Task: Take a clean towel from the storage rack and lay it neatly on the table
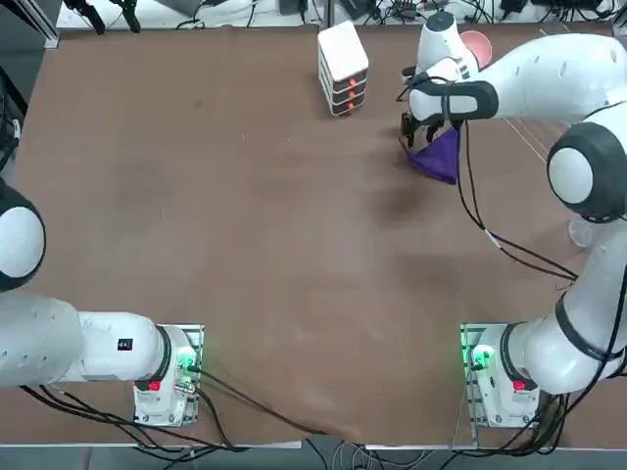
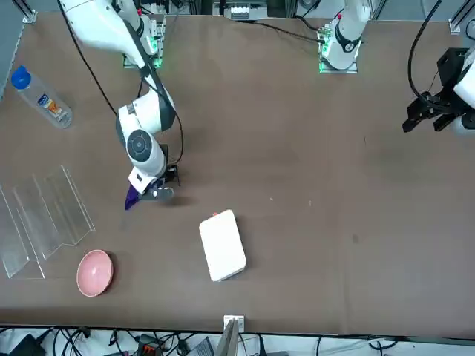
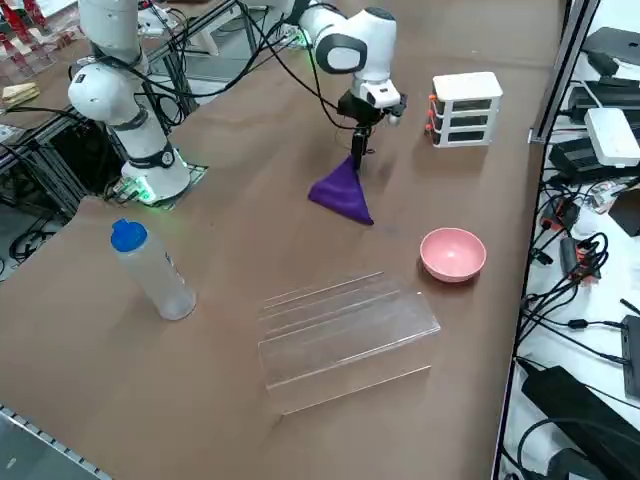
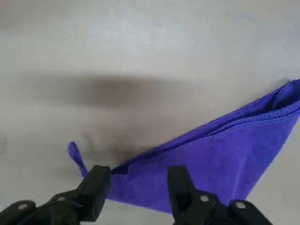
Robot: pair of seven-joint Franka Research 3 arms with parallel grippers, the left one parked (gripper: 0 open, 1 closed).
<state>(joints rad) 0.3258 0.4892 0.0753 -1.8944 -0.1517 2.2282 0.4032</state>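
Observation:
The deep purple towel [image 3: 343,192] lies on the brown table [image 1: 245,215], folded into a rough triangle, apart from the storage rack [image 3: 340,330]. My right gripper [image 1: 419,132] hangs just over one corner of the towel [image 1: 438,157]. In the right wrist view its two fingers [image 4: 96,190] stand apart with the towel [image 4: 220,154] showing in the gap between them, and a small tip of cloth pokes out beside one finger. From the front, the gripper [image 2: 156,191] hides most of the towel [image 2: 131,199]. The see-through rack [image 2: 44,215] holds no cloth.
A white stacked box with orange marks [image 1: 343,67] stands close beside the gripper. A pink bowl [image 3: 453,252] sits near the towel and the rack. A plastic bottle with a blue cap [image 3: 150,270] stands near the arm's base. Cables trail from the arm over the table.

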